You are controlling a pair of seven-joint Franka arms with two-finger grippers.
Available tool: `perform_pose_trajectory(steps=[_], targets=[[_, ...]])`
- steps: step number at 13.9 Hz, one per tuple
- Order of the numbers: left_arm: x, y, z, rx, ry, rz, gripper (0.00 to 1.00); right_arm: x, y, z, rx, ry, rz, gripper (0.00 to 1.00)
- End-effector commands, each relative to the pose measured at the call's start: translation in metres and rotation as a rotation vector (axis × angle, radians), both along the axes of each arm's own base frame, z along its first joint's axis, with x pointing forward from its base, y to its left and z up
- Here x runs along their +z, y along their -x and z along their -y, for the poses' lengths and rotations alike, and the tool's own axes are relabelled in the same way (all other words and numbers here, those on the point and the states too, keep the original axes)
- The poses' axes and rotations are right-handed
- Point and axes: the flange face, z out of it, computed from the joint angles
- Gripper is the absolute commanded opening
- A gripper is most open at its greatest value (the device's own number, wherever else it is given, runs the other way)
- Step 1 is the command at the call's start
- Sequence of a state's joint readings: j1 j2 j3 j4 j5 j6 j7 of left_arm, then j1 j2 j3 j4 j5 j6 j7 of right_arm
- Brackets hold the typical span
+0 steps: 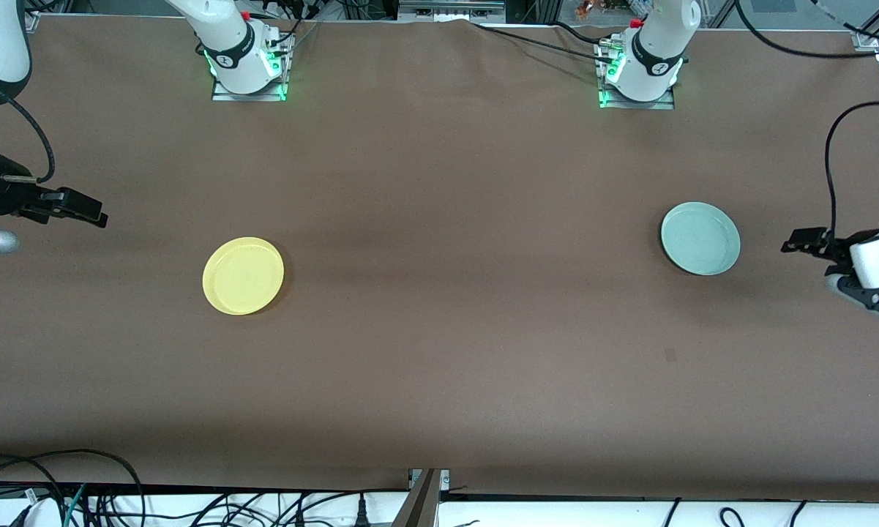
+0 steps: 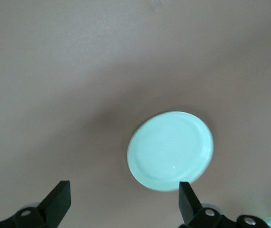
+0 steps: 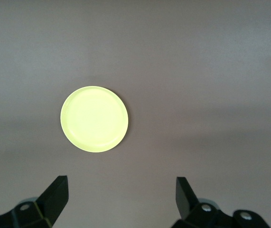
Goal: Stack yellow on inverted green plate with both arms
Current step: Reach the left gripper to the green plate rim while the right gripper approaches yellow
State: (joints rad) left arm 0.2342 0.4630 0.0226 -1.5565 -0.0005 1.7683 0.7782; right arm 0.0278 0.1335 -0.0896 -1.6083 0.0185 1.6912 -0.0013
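The yellow plate [image 1: 243,276] lies flat on the brown table toward the right arm's end; it also shows in the right wrist view [image 3: 94,118]. The pale green plate [image 1: 700,238] lies flat toward the left arm's end and shows in the left wrist view [image 2: 170,150]. My right gripper [image 1: 91,208] [image 3: 121,180] is open and empty, in the air at its end of the table, apart from the yellow plate. My left gripper [image 1: 794,243] [image 2: 124,186] is open and empty, in the air beside the green plate, not touching it.
The two arm bases [image 1: 247,69] [image 1: 638,77] stand at the table's edge farthest from the front camera. Cables [image 1: 80,498] hang along the nearest edge. A small dark mark [image 1: 670,355] is on the cloth, nearer the camera than the green plate.
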Motion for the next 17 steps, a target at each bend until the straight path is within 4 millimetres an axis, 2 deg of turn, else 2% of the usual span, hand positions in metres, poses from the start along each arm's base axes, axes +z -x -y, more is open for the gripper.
perform_pose_trajectory(steps=[1, 3, 8, 10, 12, 14, 15, 16, 17], targets=[[-0.055, 0.021, -0.001, -0.104, 0.033, 0.056, 1.00, 0.006, 0.003, 0.005, -0.017, -0.005, 0.000, 1.00], [-0.087, 0.036, -0.008, -0.120, 0.030, 0.082, 1.00, 0.006, 0.004, 0.017, -0.034, -0.004, -0.003, 1.00], [-0.159, 0.078, 0.006, -0.173, -0.002, 0.140, 1.00, 0.007, 0.000, 0.009, -0.017, 0.012, 0.015, 1.00], [-0.177, 0.091, 0.011, -0.199, -0.003, 0.155, 1.00, 0.015, -0.001, 0.002, -0.018, 0.012, 0.033, 1.00], [-0.187, 0.092, 0.010, -0.247, 0.008, 0.149, 1.00, -0.003, -0.005, 0.001, -0.019, 0.010, -0.002, 1.00], [-0.183, 0.088, 0.009, -0.319, 0.017, 0.161, 0.36, -0.008, -0.007, -0.001, -0.004, 0.010, -0.011, 1.00], [-0.183, 0.088, 0.009, -0.322, 0.017, 0.163, 0.09, -0.009, -0.006, -0.002, -0.002, 0.009, -0.017, 1.00], [-0.183, 0.088, 0.009, -0.325, 0.018, 0.163, 0.00, -0.010, -0.005, -0.001, -0.001, 0.009, -0.028, 1.00], [-0.184, 0.088, 0.009, -0.325, 0.019, 0.160, 0.00, -0.018, -0.006, 0.000, -0.001, 0.010, -0.049, 1.00]])
